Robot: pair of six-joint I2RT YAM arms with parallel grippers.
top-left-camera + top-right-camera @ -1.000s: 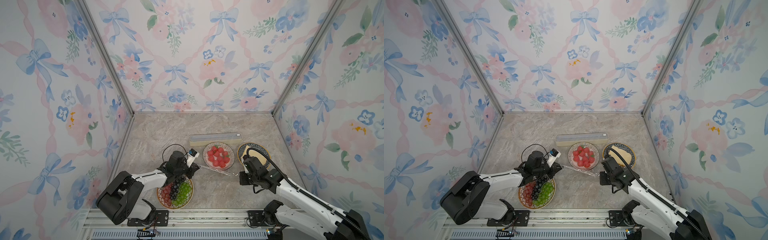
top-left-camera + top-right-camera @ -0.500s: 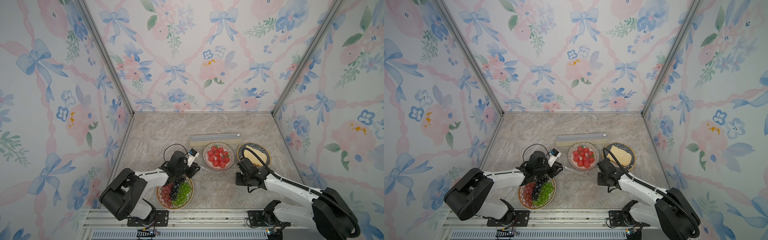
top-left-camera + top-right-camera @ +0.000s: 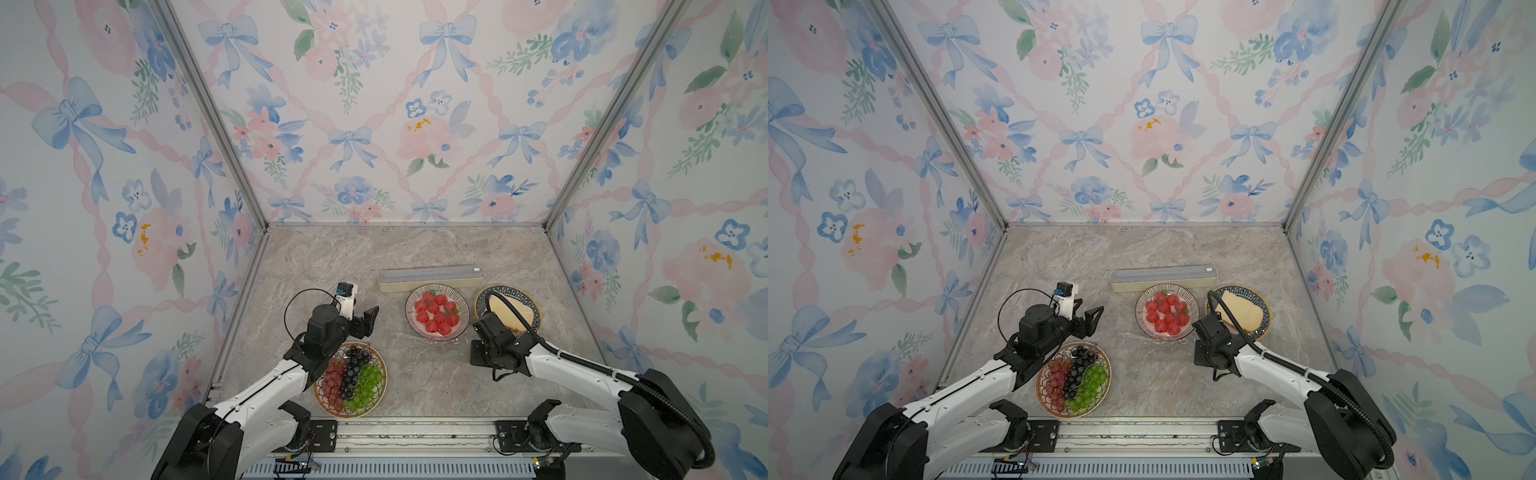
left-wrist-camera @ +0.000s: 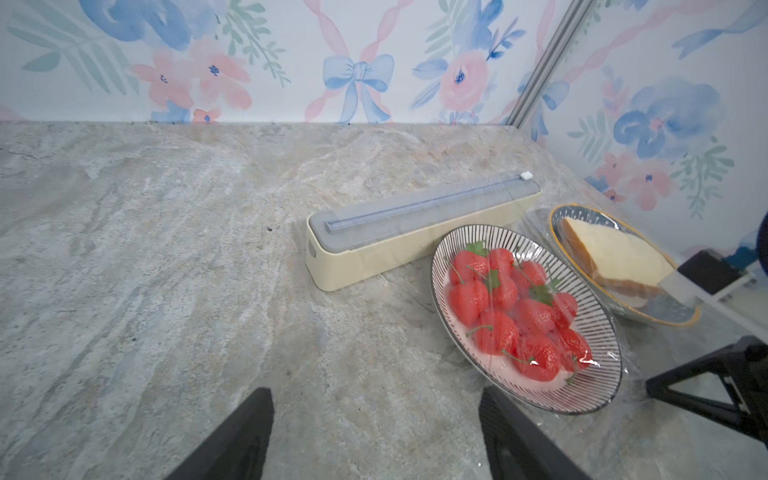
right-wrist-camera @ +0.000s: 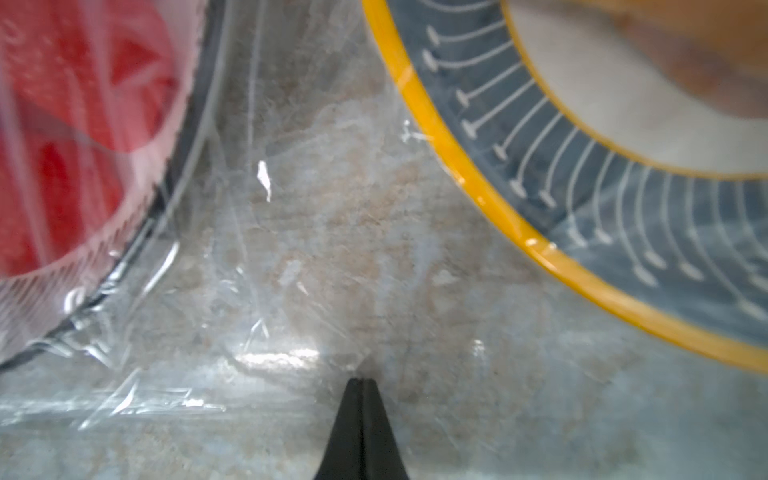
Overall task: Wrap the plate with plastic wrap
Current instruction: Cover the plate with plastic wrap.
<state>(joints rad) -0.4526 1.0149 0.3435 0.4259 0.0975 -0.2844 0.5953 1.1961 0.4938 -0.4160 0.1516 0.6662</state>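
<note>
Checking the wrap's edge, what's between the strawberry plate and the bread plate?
Crinkled plastic wrap over marble tabletop, clearest in the right wrist view.

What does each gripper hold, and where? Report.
Left gripper: nothing, jaws open. Right gripper: shut on the plastic wrap, at its loose edge.

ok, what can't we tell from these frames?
Right gripper: under its own arm in both top views; whether its shut tips pinch the plastic wrap is unclear, since the film is clear.
Bread plate: cable crosses it in both top views; blurred and cropped in right wrist view.
Grape plate: partly under left arm.
</note>
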